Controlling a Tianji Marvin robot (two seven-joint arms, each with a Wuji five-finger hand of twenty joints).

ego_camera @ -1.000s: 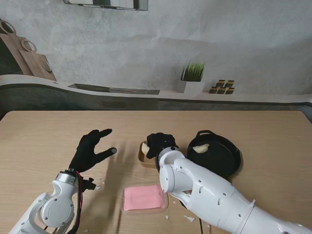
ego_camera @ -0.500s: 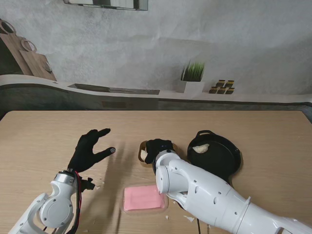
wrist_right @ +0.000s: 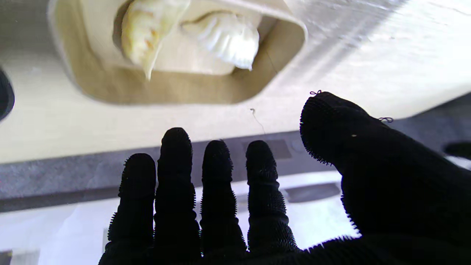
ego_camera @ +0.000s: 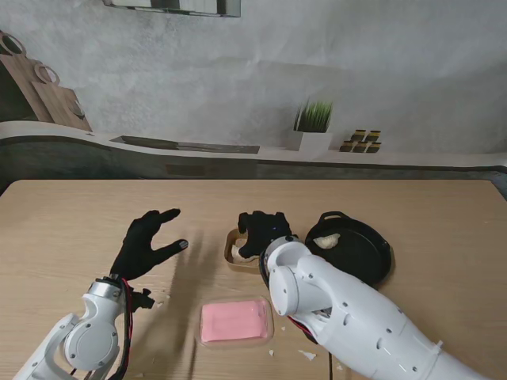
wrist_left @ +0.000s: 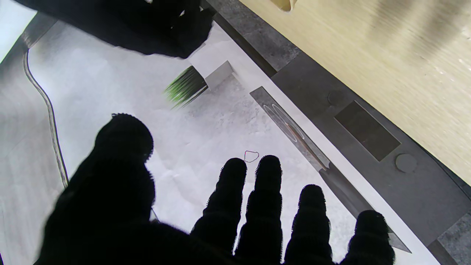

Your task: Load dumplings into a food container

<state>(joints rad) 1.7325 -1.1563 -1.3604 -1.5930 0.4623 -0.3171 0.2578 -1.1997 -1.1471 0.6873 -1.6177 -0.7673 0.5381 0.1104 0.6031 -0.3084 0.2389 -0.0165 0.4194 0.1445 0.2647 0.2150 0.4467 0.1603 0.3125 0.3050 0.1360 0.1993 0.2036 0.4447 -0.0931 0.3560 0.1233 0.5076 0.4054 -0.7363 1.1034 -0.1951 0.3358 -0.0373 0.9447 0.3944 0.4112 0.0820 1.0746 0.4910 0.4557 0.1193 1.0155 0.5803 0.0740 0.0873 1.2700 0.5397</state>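
Right wrist view shows two dumplings (wrist_right: 191,33) already in the container (wrist_right: 176,88); the right hand (ego_camera: 261,231) hovers above, fingers spread, empty. One dumpling (ego_camera: 325,239) remains in the pan (ego_camera: 360,261). Left hand (ego_camera: 146,244) idles open.

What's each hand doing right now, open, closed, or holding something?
Left hand: open, holding nothing.
Right hand: open over the container, holding nothing.

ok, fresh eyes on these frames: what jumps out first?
The big white right arm with its black-gloved right hand open above the small tan food container, which holds two pale dumplings. Right of it, a round black pan holds one more dumpling; nearer to me lies a pink-lidded box.
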